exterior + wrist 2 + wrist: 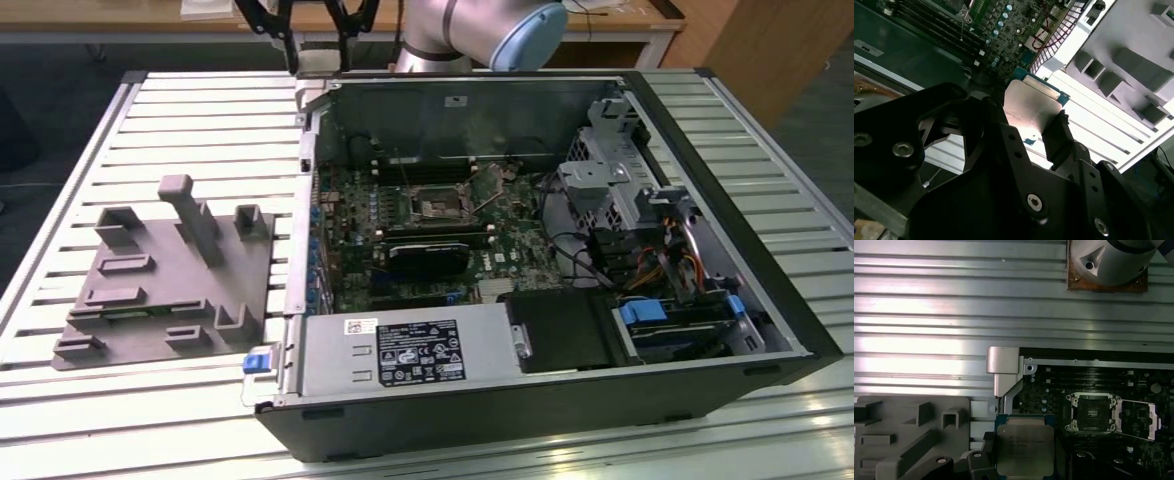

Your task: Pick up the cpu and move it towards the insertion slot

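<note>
The gripper (1041, 127) has its jaws closed on opposite edges of the cpu (1025, 449), which is lifted off the counter (929, 315) and held flat, metal top up. In the first wrist view the cpu hangs over the case wall, between the grey fixture (904, 435) and the slot (1093, 412), still well short of the slot. The slot sits on the green board (400, 215) with its silver frame swung open beside it. To do this carry well, I judge the chip should stay level, travel high enough to clear the case edge and the memory slots near the slot, and keep its edges square to the frame
</note>
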Controlling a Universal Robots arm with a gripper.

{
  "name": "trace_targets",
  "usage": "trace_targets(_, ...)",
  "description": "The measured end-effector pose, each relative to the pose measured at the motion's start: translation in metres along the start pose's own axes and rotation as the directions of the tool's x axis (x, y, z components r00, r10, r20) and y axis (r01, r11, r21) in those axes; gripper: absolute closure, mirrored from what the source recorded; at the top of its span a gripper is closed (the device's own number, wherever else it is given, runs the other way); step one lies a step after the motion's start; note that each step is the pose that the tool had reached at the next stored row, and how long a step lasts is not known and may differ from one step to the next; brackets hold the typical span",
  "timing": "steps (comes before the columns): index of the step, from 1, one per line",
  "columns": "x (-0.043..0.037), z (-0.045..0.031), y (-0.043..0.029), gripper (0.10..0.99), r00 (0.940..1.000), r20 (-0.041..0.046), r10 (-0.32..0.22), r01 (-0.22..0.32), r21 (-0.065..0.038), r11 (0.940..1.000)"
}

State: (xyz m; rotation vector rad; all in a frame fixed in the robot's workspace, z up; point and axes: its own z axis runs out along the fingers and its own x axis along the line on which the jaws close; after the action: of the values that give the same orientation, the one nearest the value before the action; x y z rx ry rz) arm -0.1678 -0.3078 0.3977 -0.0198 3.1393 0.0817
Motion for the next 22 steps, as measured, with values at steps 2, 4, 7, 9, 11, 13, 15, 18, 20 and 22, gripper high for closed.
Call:
trace_targets(2,-0.0024,0.0002,0.0014,0.541,1.0,-0.0001,0.0,0.0,0.0,1.0)
trace_targets(4,-0.0062,0.0004,0.0019,0.541,1.0,0.0,0.0,0.0,0.0,1.0)
trace_targets(7,-0.0167,0.0005,0.0019,0.541,1.0,-0.0002,0.0,0.0,0.0,1.0)
trace_targets(9,-0.0234,0.0007,0.0018,0.541,1.0,-0.0001,0.0,0.0,0.0,1.0)
trace_targets(11,-0.0283,0.001,0.0017,0.541,1.0,0.0,0.0,0.0,0.0,1.0)
trace_targets(13,-0.0329,0.0012,0.0017,0.541,1.0,-0.0001,0.0,0.0,0.0,1.0)
trace_targets(15,-0.0374,0.0015,0.0016,0.541,1.0,-0.0001,0.001,-0.001,0.0,1.0)
trace_targets(18,-0.0455,0.0019,0.0014,0.541,1.0,0.0,0.001,-0.001,0.0,1.0)
trace_targets(20,-0.0525,0.0021,0.0013,0.541,1.0,0.0001,0.001,-0.001,0.0,1.0)
trace_targets(22,-0.0592,0.0022,0.0012,0.541,1.0,0.0006,0.001,-0.001,0.0,1.0)
